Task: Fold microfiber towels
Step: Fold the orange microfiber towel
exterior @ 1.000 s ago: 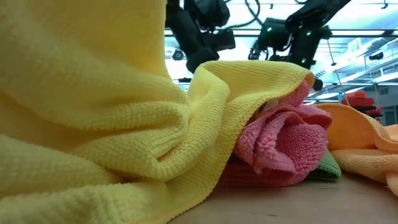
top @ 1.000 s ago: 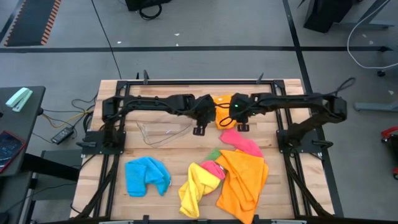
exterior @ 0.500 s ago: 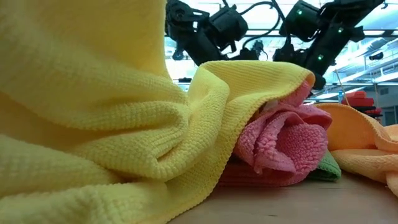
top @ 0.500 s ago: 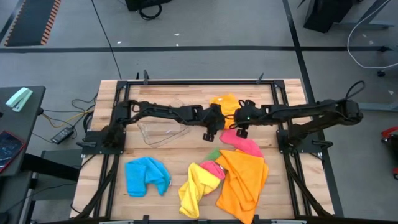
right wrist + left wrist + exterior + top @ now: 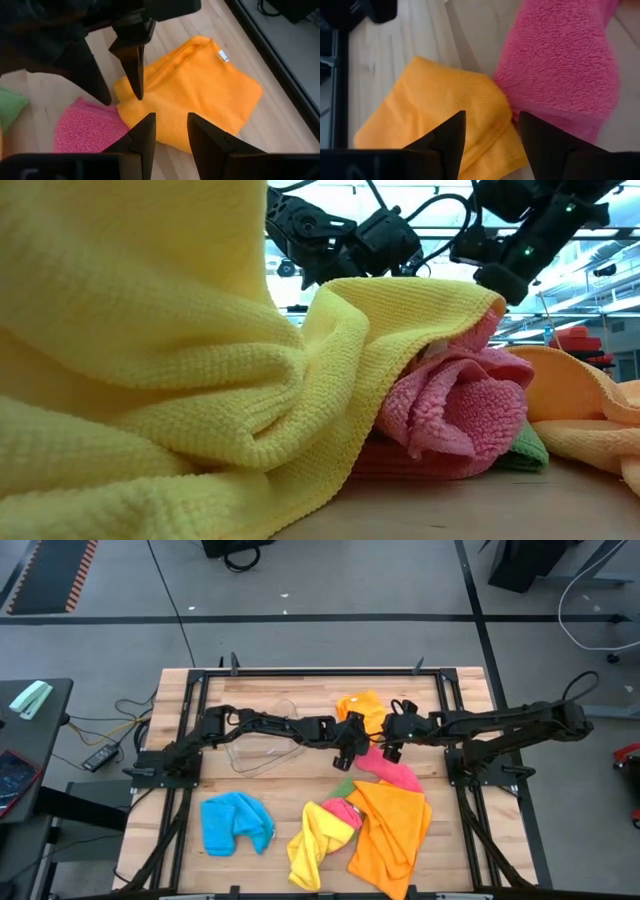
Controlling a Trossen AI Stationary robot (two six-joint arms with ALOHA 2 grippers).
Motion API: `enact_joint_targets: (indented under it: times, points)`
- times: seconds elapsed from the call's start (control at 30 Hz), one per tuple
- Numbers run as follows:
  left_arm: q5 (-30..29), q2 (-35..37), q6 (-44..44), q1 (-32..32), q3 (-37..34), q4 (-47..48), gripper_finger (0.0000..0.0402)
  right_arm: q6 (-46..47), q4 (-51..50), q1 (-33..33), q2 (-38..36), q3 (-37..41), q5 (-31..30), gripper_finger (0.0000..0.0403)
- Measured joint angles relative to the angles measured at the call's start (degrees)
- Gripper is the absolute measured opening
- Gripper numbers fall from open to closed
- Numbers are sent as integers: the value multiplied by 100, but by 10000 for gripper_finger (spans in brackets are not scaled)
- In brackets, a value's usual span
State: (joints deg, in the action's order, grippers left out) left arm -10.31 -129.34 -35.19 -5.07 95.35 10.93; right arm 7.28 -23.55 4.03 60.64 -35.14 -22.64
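left gripper (image 5: 348, 750): mine, fingers (image 5: 449, 137) apart with nothing between them, hanging right over the spot where the folded orange towel (image 5: 362, 707) meets the pink towel (image 5: 388, 769)
right gripper (image 5: 391, 746): also mine, just beside the left one, fingers (image 5: 144, 135) parted a bit, not holding anything, same orange/pink seam below
folded orange towel: back middle of the table (image 5: 460, 830), its near edge touching the pink one, far edge close to the black frame (image 5: 320, 671)
pink towel: lying flat just in front of my grippers, its front end running up to the big orange towel (image 5: 390, 830)
front pile: big orange, yellow towel (image 5: 315, 845), a crumpled pink bit and a sliver of green towel (image 5: 344, 787), all bunched and overlapping
blue towel (image 5: 235, 822): front left, on its own, well apart from the pile
tub (image 5: 262, 748): clear plastic, under my left arm
open room: bare wood between blue towel and pile, and along the right side
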Motion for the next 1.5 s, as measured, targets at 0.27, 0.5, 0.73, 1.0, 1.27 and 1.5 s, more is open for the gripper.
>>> enact_joint_targets:
  times: [0.27, 0.5, 0.73, 1.0, 1.27, 1.5]
  points:
    - [61, -130, -47, -1, -4, -106, 170, 197, 190, -18, -22, 288, -49, 119]
    - [66, -235, -190, 0, -11, -162, 167, 285, 380, -22, -22, 417, -49, 119]
    - [49, -234, -152, -78, -11, -286, 144, 307, 448, -22, -20, 418, -49, 119]
    - [49, -266, 3, -72, -9, -347, 25, 149, 464, -114, -17, 418, 3, 119]
    - [-311, 377, -117, -168, 2, -247, 14, -123, 791, -203, -17, 587, 17, 119]
    - [-308, 728, -151, -330, 2, -182, 17, -134, 2155, -117, 50, 1243, 17, 119]
